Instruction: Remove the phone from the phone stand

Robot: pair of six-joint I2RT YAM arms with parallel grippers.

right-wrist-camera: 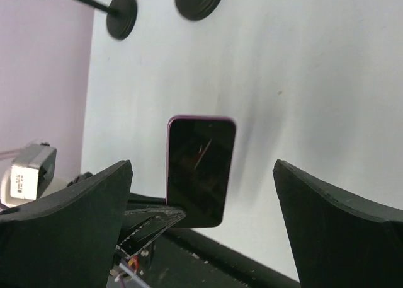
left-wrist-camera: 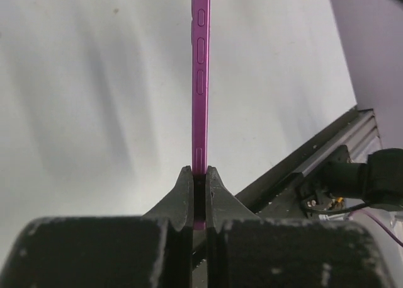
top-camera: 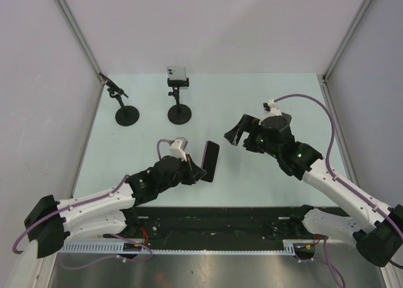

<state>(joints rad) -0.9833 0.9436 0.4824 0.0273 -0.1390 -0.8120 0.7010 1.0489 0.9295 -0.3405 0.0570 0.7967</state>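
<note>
1. The left gripper (left-wrist-camera: 199, 174) is closed tightly on the phone (left-wrist-camera: 200, 80). Its two fingers pinch the lower end of the thin magenta edge, and the phone stands upright out of them.
2. In the top view the phone (top-camera: 210, 161) is in the air near the middle of the table (top-camera: 252, 181), in front of the left arm. It touches no stand.
3. The right gripper (top-camera: 238, 132) is spread wide and holds nothing. It is a little to the right of the phone, apart from it, and its camera looks at the dark screen (right-wrist-camera: 200, 171).
4. Two stands are at the far side, well apart from the phone: one with a grey phone on top (top-camera: 178, 80) and one with a thin tilted arm (top-camera: 119, 92). Only the second looks empty.
5. My judgement: the lifting out is done, and the step in hand is carrying the phone away.
6. The next move probably calls for lowering the phone gently to a free part of the table, tilting it flat, and only then opening the fingers, because the narrow grip on one end could let it swing or slip.
</note>
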